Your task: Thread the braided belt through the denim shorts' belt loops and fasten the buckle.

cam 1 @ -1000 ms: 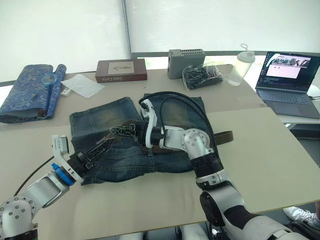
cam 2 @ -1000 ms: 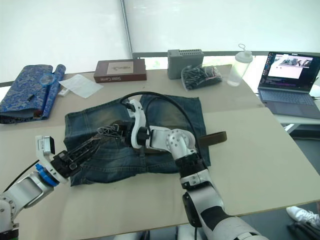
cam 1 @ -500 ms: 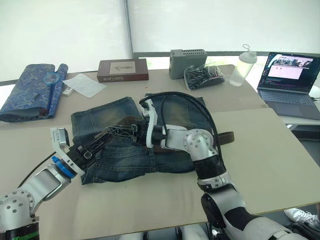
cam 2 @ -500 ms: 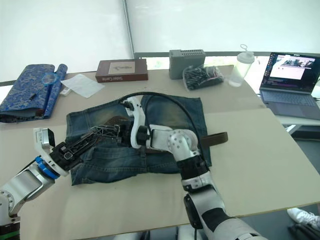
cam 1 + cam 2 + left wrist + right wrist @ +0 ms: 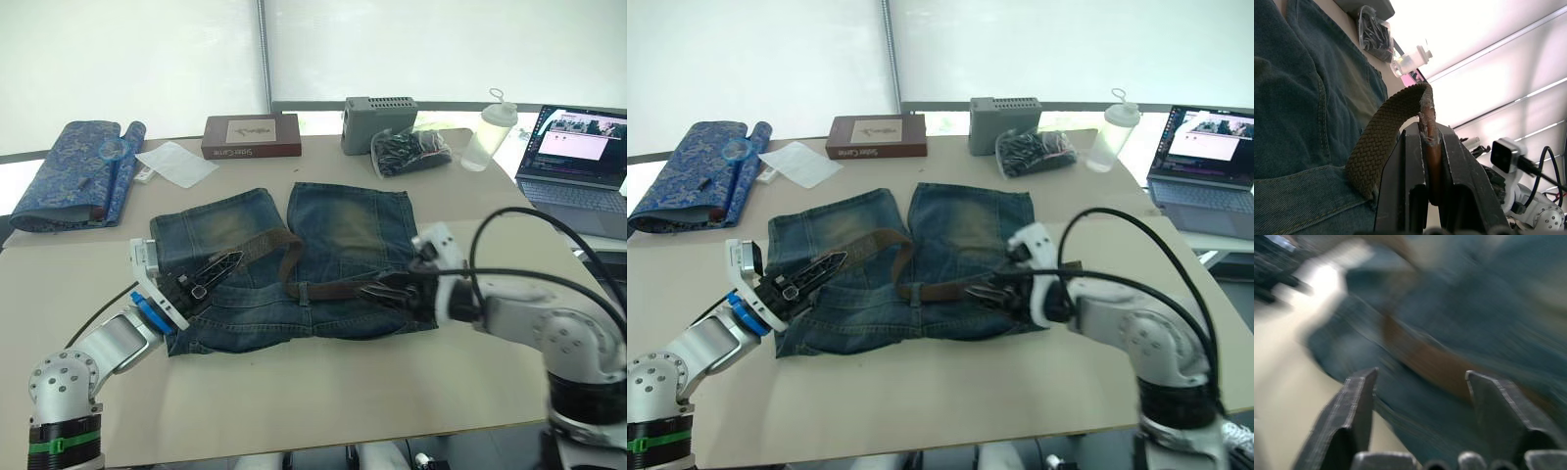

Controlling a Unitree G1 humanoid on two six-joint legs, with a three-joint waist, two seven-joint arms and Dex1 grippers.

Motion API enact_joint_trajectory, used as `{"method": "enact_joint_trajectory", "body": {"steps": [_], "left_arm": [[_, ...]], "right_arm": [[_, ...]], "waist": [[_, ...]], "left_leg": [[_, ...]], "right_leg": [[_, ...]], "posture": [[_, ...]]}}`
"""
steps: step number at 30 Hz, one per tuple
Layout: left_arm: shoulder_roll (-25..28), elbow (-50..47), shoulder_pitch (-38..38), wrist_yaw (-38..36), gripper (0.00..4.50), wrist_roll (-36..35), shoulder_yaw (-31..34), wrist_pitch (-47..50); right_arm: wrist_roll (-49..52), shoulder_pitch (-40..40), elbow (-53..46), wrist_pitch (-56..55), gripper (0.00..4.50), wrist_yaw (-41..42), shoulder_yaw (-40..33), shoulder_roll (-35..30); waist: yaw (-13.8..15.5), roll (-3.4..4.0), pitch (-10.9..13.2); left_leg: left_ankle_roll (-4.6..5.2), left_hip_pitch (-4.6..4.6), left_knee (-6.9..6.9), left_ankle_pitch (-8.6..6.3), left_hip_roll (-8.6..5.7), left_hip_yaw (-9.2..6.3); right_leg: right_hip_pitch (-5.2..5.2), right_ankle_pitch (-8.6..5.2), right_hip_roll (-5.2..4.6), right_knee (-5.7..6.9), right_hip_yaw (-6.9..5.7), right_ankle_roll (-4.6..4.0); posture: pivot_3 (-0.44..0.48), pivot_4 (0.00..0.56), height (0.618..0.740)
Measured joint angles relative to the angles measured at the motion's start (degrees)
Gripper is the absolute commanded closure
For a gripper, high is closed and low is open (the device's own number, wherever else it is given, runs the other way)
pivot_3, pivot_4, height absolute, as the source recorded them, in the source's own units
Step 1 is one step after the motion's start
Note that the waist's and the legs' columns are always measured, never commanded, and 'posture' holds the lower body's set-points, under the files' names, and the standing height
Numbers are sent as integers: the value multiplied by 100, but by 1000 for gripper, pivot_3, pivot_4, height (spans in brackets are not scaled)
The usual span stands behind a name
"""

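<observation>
Since 1.0 s ago the right arm has pulled back off the shorts toward the robot's right; right gripper [image 5: 377, 285] now sits over the right end of the waistband, fingers spread wide with nothing between them, per the right wrist view. Left gripper [image 5: 217, 264] has stayed over the left leg, fingers pressed together on the braided belt [image 5: 338, 289] near its end. From that pinch the belt arcs up over the left leg, bends down at the centre, then runs flat along the waistband toward the right gripper. Denim shorts [image 5: 348, 220] lie flat on the table [image 5: 323, 392], waistband nearest. Beyond: brown box [image 5: 252, 135], grey box [image 5: 379, 110], laptop [image 5: 578, 147].
</observation>
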Motion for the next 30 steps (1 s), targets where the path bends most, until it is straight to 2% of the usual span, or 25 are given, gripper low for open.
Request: {"method": "enact_joint_trajectory", "body": {"steps": [3, 6, 12, 18, 19, 23, 28, 30], "left_arm": [[0, 168, -148, -215, 4500, 210, -122, 24], [-2, 265, -227, -364, 4500, 379, -188, 28], [-37, 271, -254, -601, 4500, 669, -271, 31], [-7, 263, -159, -713, 4500, 674, -214, 36], [12, 262, -116, -732, 4500, 680, -194, 36], [103, 262, -9, -805, 4500, 763, -84, 34], [109, 248, 40, -876, 4500, 789, -13, 38], [143, 248, 61, -919, 4500, 791, -12, 95]], "right_arm": [[-466, 507, 11, 47, 267, -325, -162, -312], [-891, 711, 283, 21, 267, -503, -145, -303], [-1505, 504, 909, -342, 267, -539, 221, 142], [-1581, 270, 995, -362, 267, -271, 498, 283], [-1587, 256, 995, -326, 791, -240, 498, 293], [-1664, 259, 972, -258, 2080, -109, 624, 229], [-2126, 317, 1005, -758, 3812, 138, 1133, -208], [-2271, 362, 978, -900, 4327, 177, 1198, -410]], "waist": [[14, -3, 1], [5, -4, 2], [-7, -5, 3], [-6, -6, 4], [-5, -6, 4], [-12, -6, 4], [30, -6, 3], [88, -7, 4]], "left_leg": [[3, 12, 0, 1, 4, 4], [4, 17, 0, 1, 7, 8], [6, 23, 0, -1, 7, 8], [10, 26, 0, -3, 7, 1], [11, 27, 0, -4, 7, 1], [11, 29, 0, -4, 9, 0], [12, 47, 0, -5, 6, -1], [17, 44, 3, -2, -1, -1]], "right_leg": [[19, 2, 2, -10, 0, 4], [25, 2, 4, -12, 2, 4], [33, 3, 6, -14, 2, 7], [43, 4, 5, -22, -2, 9], [43, 4, 5, -23, -2, 9], [44, 4, 6, -23, -2, 9], [71, 4, 1, -32, -6, 16], [71, 8, -4, -36, -5, 23]], "posture": [[0, 150, 740], [0, 150, 740], [0, 150, 740], [0, 150, 740], [0, 150, 740], [0, 150, 740], [0, 150, 740], [0, 150, 740]]}}
